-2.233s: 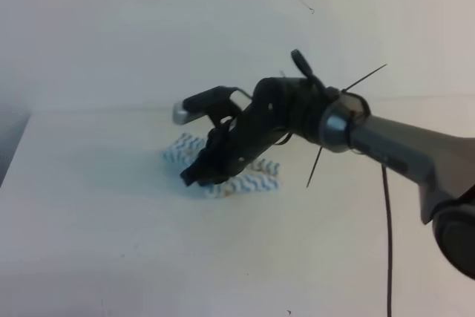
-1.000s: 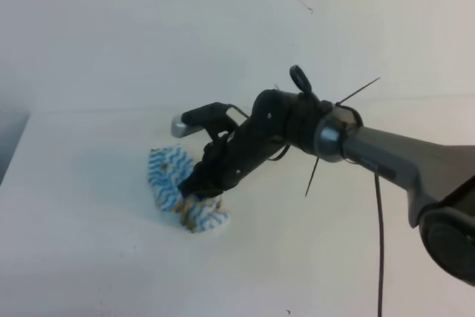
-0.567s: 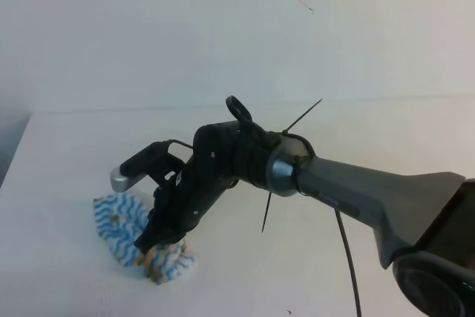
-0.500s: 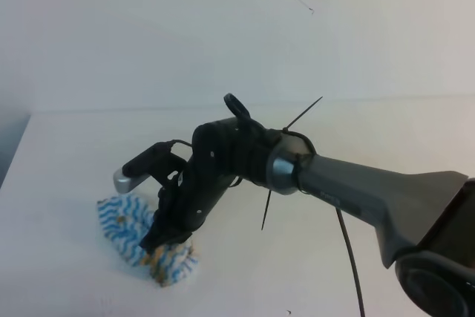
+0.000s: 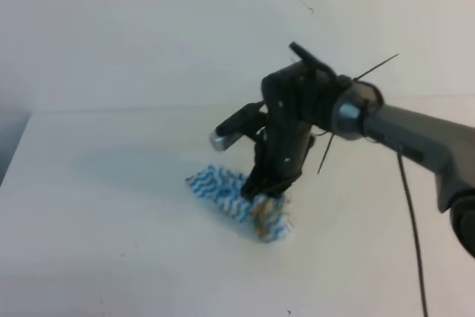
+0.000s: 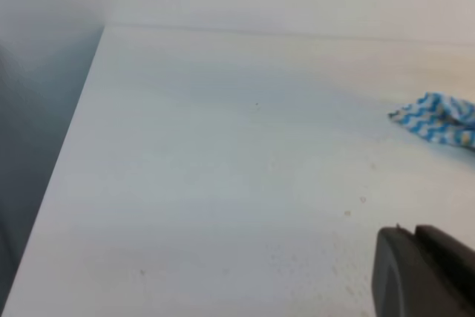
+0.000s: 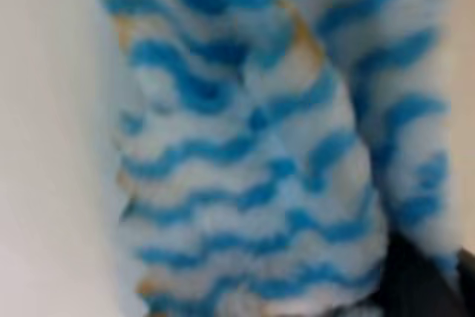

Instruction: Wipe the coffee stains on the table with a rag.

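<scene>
The right gripper is clamped on one rag, bunched on the table near centre. One arm is seen overhead. Only the left wrist view shows the left gripper, whose state cannot be told.

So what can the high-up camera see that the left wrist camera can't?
Only the high view shows the right arm's gripper pressing down on the rag, fingers shut on it, and the brownish smudge at the rag's near end. Only the left wrist view shows a dark piece of the left gripper low on the right; whether its fingers are open is not clear. Both show the white table, its left edge, the grey beyond it, and the blue-and-white wavy rag. Neither shows a coffee stain on the bare table.
</scene>
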